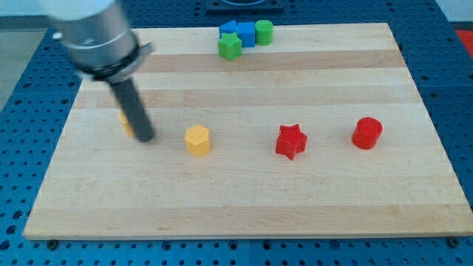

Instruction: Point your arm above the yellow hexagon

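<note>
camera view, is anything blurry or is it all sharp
Camera view: the arm's grey housing at the view's top left is smeared by motion blur; my tip is softer-edged too, left of the yellow hexagon. The blocks and wooden board look sharp, evenly lit, with faint shadows.

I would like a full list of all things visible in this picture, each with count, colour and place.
yellow hexagon: 1, yellow, left of centre
yellow block: 1, yellow, mostly hidden behind the rod, shape unclear
red star: 1, red, right of centre
red cylinder: 1, red, the view's right
green star: 1, green, the view's top
blue blocks: 2, blue, top edge, shapes unclear
green cylinder: 1, green, right of the blue blocks
wooden board: 1, light wood
my tip: 1, dark, left of the yellow hexagon, apart from it
</note>
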`<state>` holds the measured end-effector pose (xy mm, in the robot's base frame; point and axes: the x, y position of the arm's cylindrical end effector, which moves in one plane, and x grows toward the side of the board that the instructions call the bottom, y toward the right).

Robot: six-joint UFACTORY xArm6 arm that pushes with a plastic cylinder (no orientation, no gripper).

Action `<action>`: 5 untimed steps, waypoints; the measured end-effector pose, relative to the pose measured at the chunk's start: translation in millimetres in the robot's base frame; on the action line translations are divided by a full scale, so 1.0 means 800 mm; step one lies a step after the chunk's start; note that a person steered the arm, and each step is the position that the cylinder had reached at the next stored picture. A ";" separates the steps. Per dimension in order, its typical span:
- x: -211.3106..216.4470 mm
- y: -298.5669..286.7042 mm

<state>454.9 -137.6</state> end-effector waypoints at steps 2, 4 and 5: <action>0.041 0.018; -0.001 -0.033; -0.061 0.051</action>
<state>406.1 -96.8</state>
